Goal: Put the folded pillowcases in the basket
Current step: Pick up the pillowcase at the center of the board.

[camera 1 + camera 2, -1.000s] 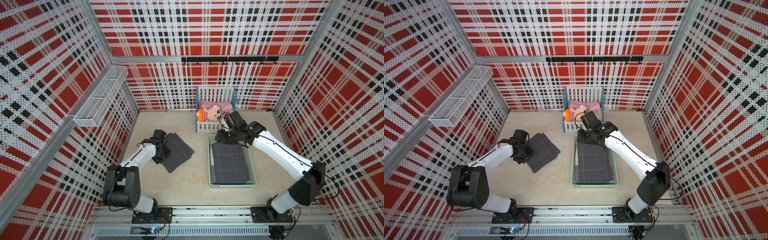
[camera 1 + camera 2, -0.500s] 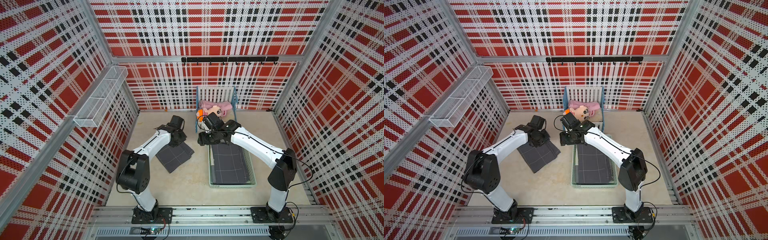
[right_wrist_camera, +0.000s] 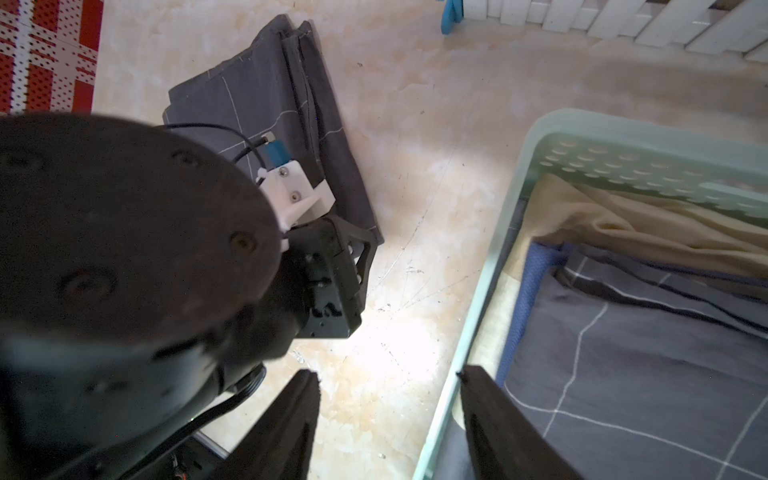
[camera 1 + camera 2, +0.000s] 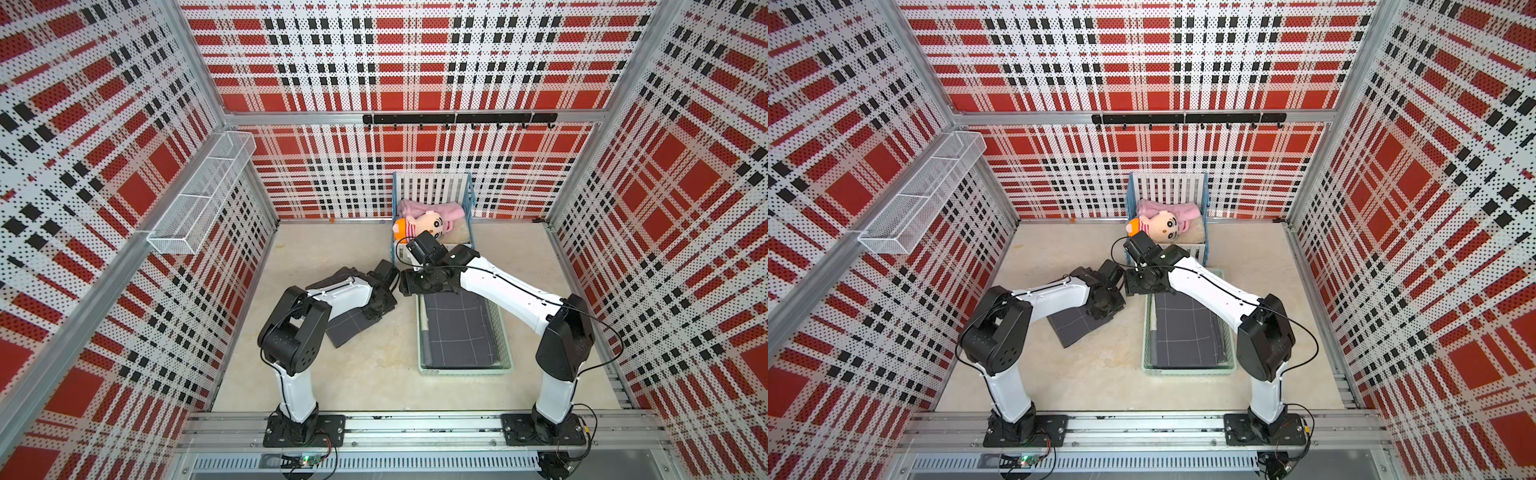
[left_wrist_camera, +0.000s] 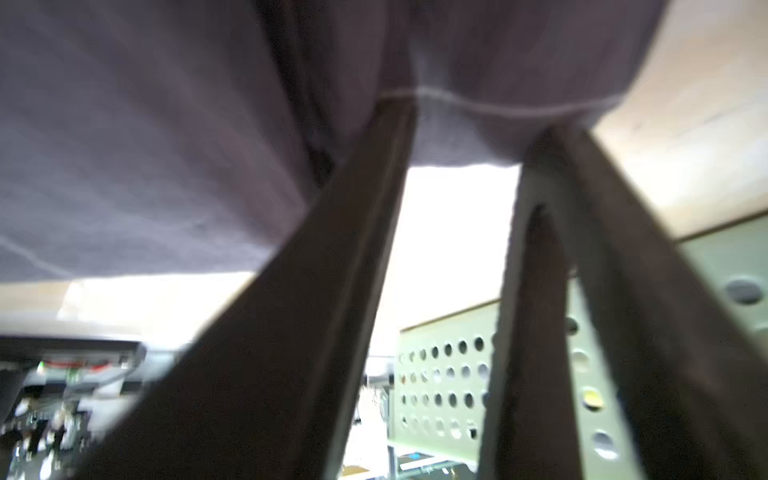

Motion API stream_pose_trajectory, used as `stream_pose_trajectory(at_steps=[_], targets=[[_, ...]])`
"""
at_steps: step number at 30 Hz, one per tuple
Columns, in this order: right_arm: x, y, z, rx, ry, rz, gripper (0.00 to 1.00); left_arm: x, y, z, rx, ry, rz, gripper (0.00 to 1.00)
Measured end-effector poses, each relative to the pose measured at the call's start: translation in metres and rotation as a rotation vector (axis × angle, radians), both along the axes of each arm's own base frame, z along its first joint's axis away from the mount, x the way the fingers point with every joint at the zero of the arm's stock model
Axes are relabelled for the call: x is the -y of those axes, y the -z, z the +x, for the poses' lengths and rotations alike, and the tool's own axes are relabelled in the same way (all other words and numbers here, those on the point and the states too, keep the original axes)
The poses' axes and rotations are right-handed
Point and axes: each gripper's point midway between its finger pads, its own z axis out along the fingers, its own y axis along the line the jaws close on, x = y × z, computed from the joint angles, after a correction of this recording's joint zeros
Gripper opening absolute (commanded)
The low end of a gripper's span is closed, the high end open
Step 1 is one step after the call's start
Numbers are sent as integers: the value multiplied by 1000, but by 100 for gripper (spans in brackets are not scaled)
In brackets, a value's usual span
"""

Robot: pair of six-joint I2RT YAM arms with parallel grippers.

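Note:
The folded pillowcase (image 4: pixel 347 330) (image 4: pixel 1069 330) is dark grey with thin white grid lines and lies on the floor left of the basket (image 4: pixel 463 370) (image 4: pixel 1187 370). My left gripper (image 4: pixel 376 309) (image 4: pixel 1105 309) is at its edge nearest the basket. In the left wrist view the left gripper (image 5: pixel 469 129) is part open at a bunched, raised edge of the pillowcase (image 5: pixel 166 145). My right gripper (image 3: pixel 386 380) is open and empty over the floor beside the basket's rim (image 3: pixel 478 282); in both top views the right gripper (image 4: pixel 406 286) (image 4: pixel 1130 286) faces the left one.
The mint-green basket holds dark gridded bedding (image 4: pixel 459 332) with beige and blue cloth (image 3: pixel 615 216). A blue-framed toy crib (image 4: pixel 469 199) with a doll (image 4: pixel 428 224) stands at the back wall. A wire rack (image 4: pixel 203 191) hangs on the left wall.
The left arm swept from the pillowcase's left side round to its basket-side edge. The right arm swung left from the basket's far end to the gap between basket and pillowcase, its jaws widening slightly.

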Motion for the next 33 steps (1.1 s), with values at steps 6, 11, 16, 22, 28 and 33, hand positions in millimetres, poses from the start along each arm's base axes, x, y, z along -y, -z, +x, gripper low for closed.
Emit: stream_pose_trajectory(at_steps=[6,11,16,22,28,33], targets=[[3,1,1,1,-5,-8,61,1,-3,-42,-37,9,-7,33],[1,-10,4,22,-13,4,61,11,-34,-39,4,13,-45,34],[-4,-34,16,73,-8,47,62,20,-109,10,193,2,-97,36],[-27,-16,7,46,-57,34,73,-75,-159,52,344,-145,-54,39],[-76,38,-16,-24,-185,-20,77,-200,-127,64,271,-320,112,44],[-99,84,-20,-86,-220,-64,78,-237,-93,65,188,-329,163,45]])
